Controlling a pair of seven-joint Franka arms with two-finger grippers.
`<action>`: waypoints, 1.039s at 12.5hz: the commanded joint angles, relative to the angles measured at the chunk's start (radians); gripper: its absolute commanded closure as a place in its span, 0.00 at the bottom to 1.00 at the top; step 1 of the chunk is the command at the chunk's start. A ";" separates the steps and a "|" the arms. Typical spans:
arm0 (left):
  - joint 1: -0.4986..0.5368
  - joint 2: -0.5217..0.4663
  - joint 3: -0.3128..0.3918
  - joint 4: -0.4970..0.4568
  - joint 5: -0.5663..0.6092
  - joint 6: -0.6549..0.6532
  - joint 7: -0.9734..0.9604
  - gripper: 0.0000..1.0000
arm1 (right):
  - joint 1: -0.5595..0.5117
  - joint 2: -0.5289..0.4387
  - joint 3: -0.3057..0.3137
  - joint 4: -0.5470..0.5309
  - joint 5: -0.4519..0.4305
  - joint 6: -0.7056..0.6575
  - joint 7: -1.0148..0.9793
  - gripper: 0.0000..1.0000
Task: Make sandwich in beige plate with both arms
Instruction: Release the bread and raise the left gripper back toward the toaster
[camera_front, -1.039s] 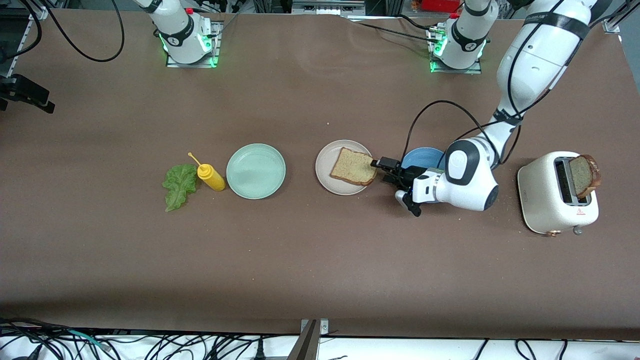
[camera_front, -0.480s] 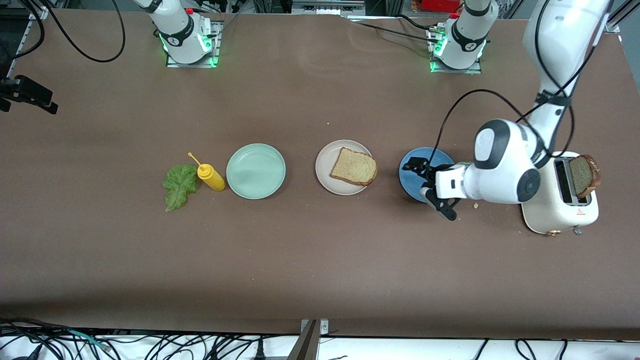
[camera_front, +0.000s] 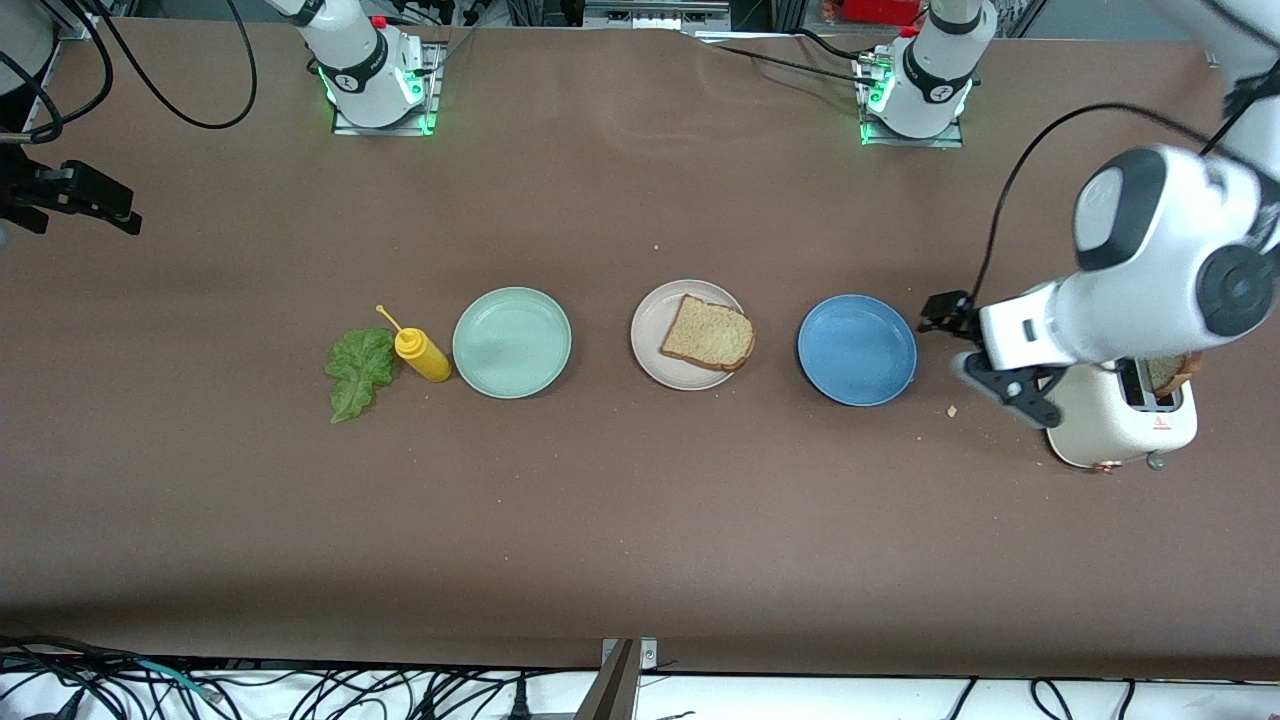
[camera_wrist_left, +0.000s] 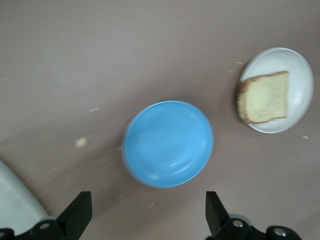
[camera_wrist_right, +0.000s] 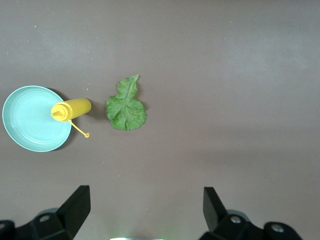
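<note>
Left gripper (camera_front: 968, 345), empty and open, has pulled back from the toast slice (camera_front: 707, 333) on the beige plate (camera_front: 650, 325) at frame centre toward the toaster (camera_front: 1120, 420); right gripper (camera_front: 75, 192) open, upper left, waiting.

Table (camera_front: 640, 520): uniform matte brown. Beige plate (camera_front: 650, 320): plain off-white, carrying one tan toast slice (camera_front: 708, 334) with darker brown crust. Beside the beige plate, toward the left arm's end: solid blue plate (camera_front: 857, 350), then a cream-white toaster (camera_front: 1120, 425). Toward the right arm's end: mint-green plate (camera_front: 512, 342), yellow bottle (camera_front: 422, 354), green lettuce leaf (camera_front: 358, 372).
</note>
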 joint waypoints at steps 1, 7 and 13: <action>-0.010 -0.120 0.010 -0.015 0.061 -0.090 -0.138 0.00 | 0.020 0.045 0.003 0.020 0.000 -0.011 -0.021 0.00; -0.180 -0.204 0.265 0.006 0.049 -0.096 -0.127 0.00 | 0.026 0.144 0.001 0.043 0.072 0.014 -0.021 0.00; -0.155 -0.207 0.269 0.021 0.016 -0.138 -0.175 0.00 | -0.006 0.114 0.079 -0.225 0.101 0.346 -0.471 0.00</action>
